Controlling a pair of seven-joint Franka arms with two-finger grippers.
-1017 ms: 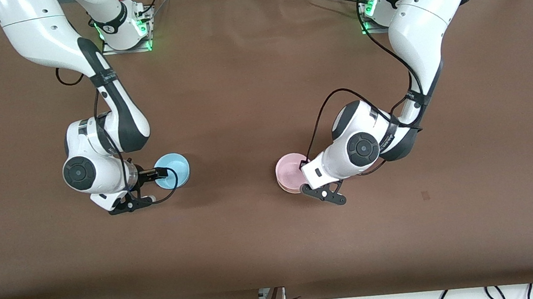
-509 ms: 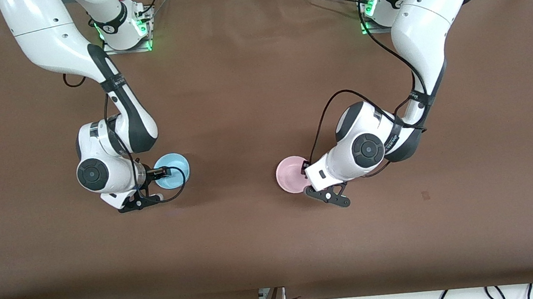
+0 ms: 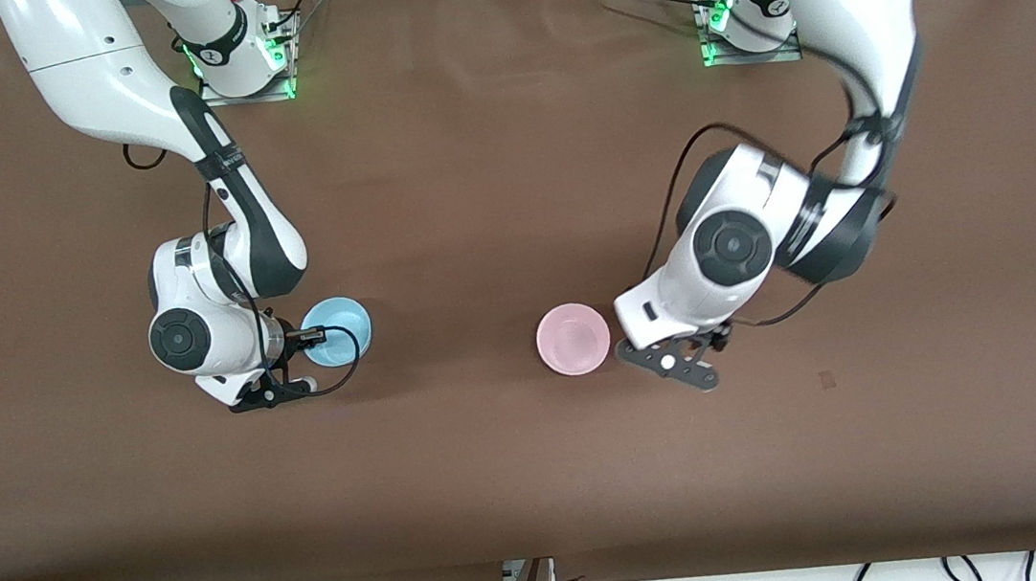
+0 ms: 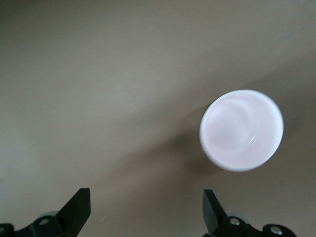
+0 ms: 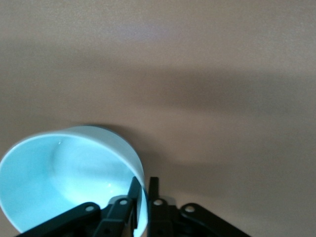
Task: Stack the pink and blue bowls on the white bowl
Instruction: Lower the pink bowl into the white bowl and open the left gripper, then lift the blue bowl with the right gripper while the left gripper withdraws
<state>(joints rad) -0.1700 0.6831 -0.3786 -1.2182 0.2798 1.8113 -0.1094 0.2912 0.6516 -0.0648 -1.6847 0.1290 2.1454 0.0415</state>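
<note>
Front view: pink bowl (image 3: 572, 339) sat upright on the brown table (image 3: 486, 169), near the middle, its rim all that showed of the stack; no white bowl made out beneath it. Left gripper (image 3: 677, 362) hung just beside the pink bowl, toward the left arm's end of the table, apart from it. Blue bowl (image 3: 336, 331) lay toward the right arm's end, well apart from the pink one, about level with it. Right gripper (image 3: 306, 336) met the blue bowl at the rim.

Left wrist view: fingers (image 4: 79, 207) spread wide, released, nothing between them; pink bowl (image 4: 241, 130) seen from above, clear of both fingertips, casting a shadow on the table (image 4: 98, 74).

Right wrist view: fingers (image 5: 133, 195) clenched on the blue bowl (image 5: 69, 177), one inside the wall, one outside, rim pinched between. Could not tell whether the bowl rested on the table (image 5: 197, 74) or was raised off it.
</note>
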